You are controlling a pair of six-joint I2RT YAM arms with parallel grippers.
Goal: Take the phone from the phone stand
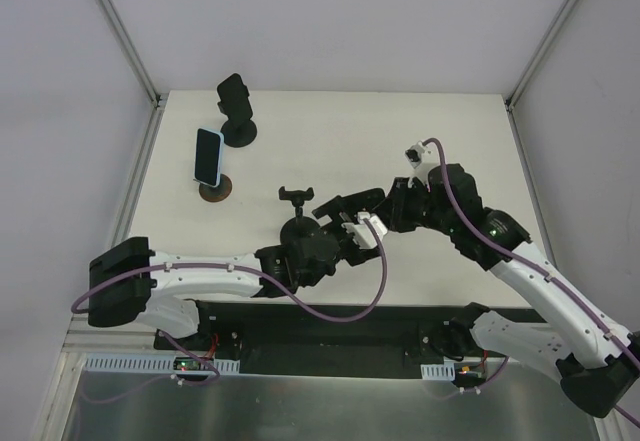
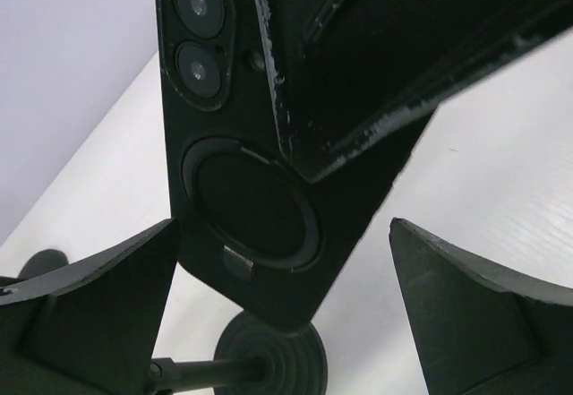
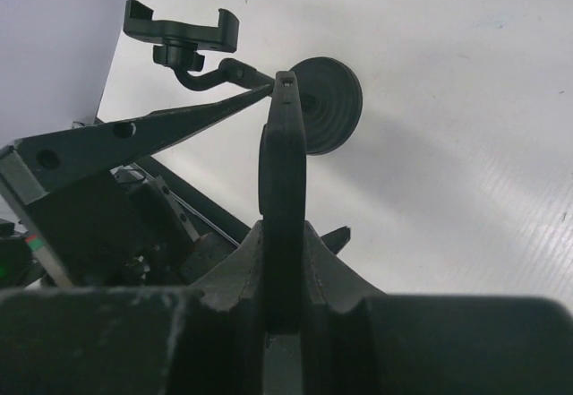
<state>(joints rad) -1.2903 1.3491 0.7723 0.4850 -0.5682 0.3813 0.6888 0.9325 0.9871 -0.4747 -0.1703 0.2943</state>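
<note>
Right hand [image 3: 283,99] squeezes the black phone [image 2: 215,144] tight.
I hold the phone up in the air, out of the phone stand [image 3: 329,99] and near it. The stand's round foot sits on the table [image 3: 448,144]. My left hand [image 2: 282,234] is spread wide, with one finger on each side of the phone.

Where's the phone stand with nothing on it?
In the top view, the empty phone stand sits mid-table, just left of the black phone held by the right end effector.
</note>
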